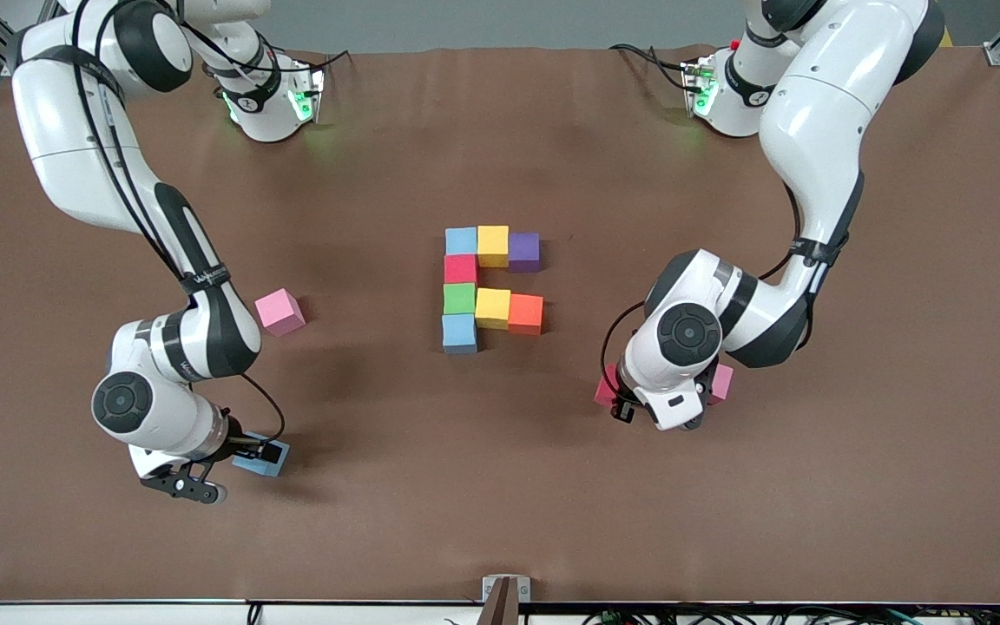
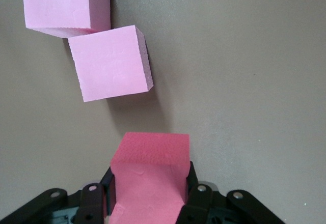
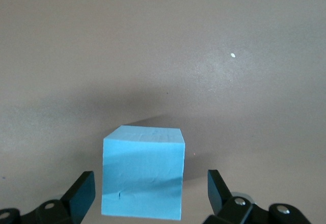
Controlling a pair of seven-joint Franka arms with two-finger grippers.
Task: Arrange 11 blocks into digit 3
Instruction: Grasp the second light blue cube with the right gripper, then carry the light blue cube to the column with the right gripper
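my right gripper (image 3: 147,196) sits low at a light blue block (image 3: 143,178) lying on the counter (image 1: 500,486) toward the right arm's end, nearer the front camera than the partly built figure (image 1: 490,286). its fingers (image 3: 81,193) are spread wide, one on each side of the block, clear of its faces: nothing grasped yet. the block is centred between them and square to the gap, so in my judgement the coming move is a plain closing, with no turning needed. my left gripper (image 2: 150,196) is clenched on a deep pink or red block (image 2: 150,178), toward the left arm's end of the counter. two pale pink blocks (image 2: 109,61) lie just beside it, corners nearly touching each other. the front view shows eight blocks joined at the counter's middle and another pink block (image 1: 279,312) loose near the right arm. that view shows the right gripper's open fingers but mostly hides the left one's under the wrist; the left wrist view shows the grip.
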